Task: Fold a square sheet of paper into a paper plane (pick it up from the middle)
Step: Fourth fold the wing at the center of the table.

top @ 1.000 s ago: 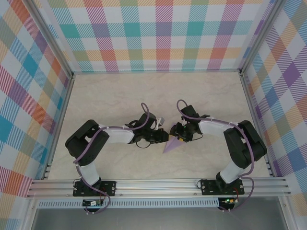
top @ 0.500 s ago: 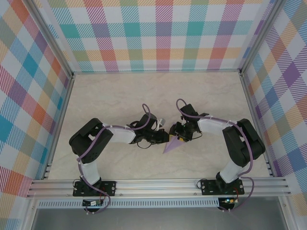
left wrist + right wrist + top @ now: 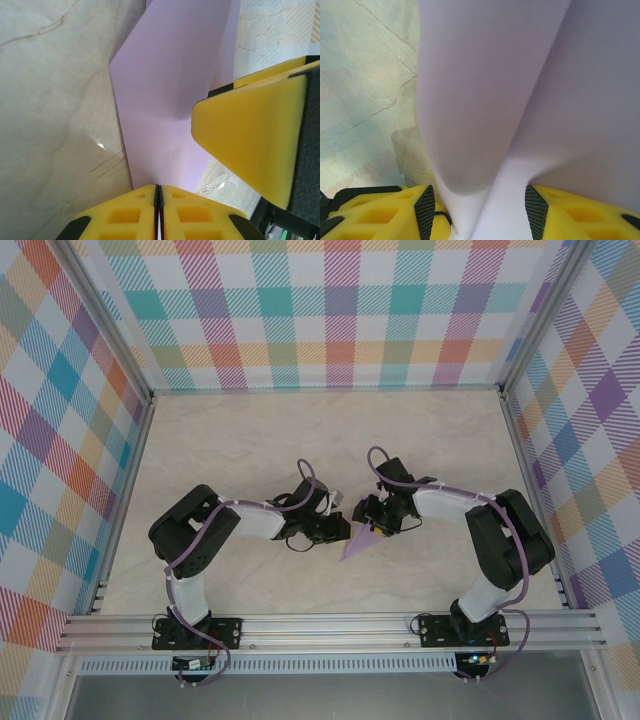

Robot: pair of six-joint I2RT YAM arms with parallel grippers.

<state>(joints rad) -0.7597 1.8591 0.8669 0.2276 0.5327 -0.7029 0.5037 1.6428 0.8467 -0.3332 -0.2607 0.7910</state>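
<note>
The lavender sheet of paper [image 3: 358, 543], folded into a pointed wedge, lies at mid-table with its tip toward the near edge. My left gripper [image 3: 343, 530] meets its left edge. In the left wrist view the yellow jaws [image 3: 158, 192] are shut on the paper [image 3: 170, 90], which runs into their seam. My right gripper [image 3: 372, 527] is at the paper's far right side, and one of its yellow fingers [image 3: 250, 135] looms in the left wrist view. In the right wrist view the right gripper [image 3: 480, 210] stands open, with the bowed paper [image 3: 485, 90] passing between its pads.
The marble-patterned table [image 3: 250, 440] is bounded by checked walls at the back and both sides, with an aluminium rail [image 3: 330, 628] along the near edge. Both arms bend inward, and their wrists nearly meet at the paper.
The left arm's elbow has shifted a little right and its jaws have pressed tighter. The right jaws have parted slightly. The paper stays in place.
</note>
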